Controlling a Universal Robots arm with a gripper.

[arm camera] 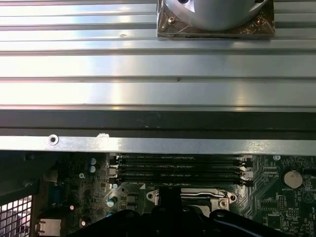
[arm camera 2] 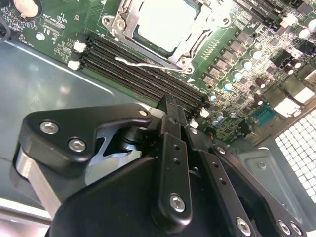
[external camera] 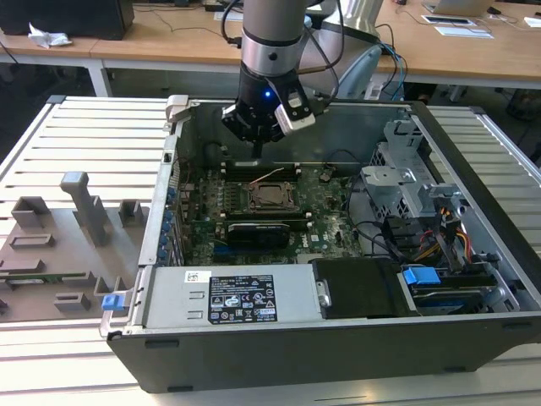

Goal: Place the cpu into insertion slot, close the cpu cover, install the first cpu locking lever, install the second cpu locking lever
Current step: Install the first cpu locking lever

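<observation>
My end effector (arm camera 2: pixel 172 106), closed on nothing, hangs above the memory slots (arm camera 2: pixel 138 74); cpu (arm camera 2: pixel 168 22) sits socketed just beside.

The silver-grey cylindrical arm (external camera: pixel 272 34) ends in a black wrist collar, where a small blue light (external camera: pixel 269 93) glows. Thin black cables (external camera: pixel 336 52) loop beside the arm's tube. A small white-and-black box (external camera: pixel 296 110) is clamped to the side of the wrist. Under the collar sits the matte black gripper (external camera: pixel 256 154), narrowing to slim dark tips. In the second wrist view, its rounded black linkage plates (arm camera 2: pixel 84 133) carry silver hex-socket screws (arm camera 2: pixel 49 128). Bare silvery metal bars (arm camera 2: pixel 29 173) show between the plates, and a narrow black finger (arm camera 2: pixel 173 148) has a row of small round holes.
</observation>
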